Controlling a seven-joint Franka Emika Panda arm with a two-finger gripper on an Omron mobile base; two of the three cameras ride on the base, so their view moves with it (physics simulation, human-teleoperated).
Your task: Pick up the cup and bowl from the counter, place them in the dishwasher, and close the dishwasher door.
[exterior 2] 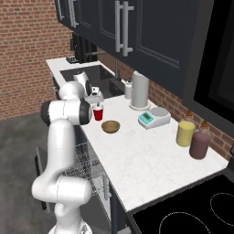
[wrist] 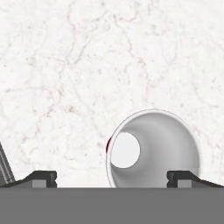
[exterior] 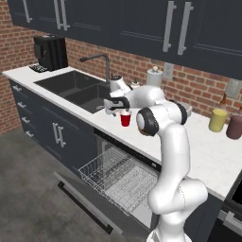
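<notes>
The red cup (exterior: 125, 118) (exterior 2: 98, 113) stands upright on the white counter (exterior: 203, 156) (exterior 2: 146, 155) near its front edge. My gripper (exterior: 120, 108) (exterior 2: 96, 101) hangs open just above it, pointing down. In the hand view the cup's white inside (wrist: 157, 148) lies toward the right fingertip (wrist: 183, 178), off centre in the gripper (wrist: 113, 179). Nothing is held. The tan bowl (exterior 2: 110, 126) sits on the counter just right of the cup. Below, the dishwasher door (exterior: 85, 201) is dropped open and a wire rack (exterior: 118, 179) (exterior 2: 82, 164) is pulled out.
A sink (exterior: 80, 87) with a faucet (exterior: 101, 59) lies left of the cup, a coffee machine (exterior: 49, 52) beyond. A paper towel roll, a scale (exterior 2: 153, 118), a yellow cylinder (exterior 2: 185, 133) and a maroon one (exterior 2: 199, 144) line the back wall. A stovetop (exterior 2: 192, 215) is at right.
</notes>
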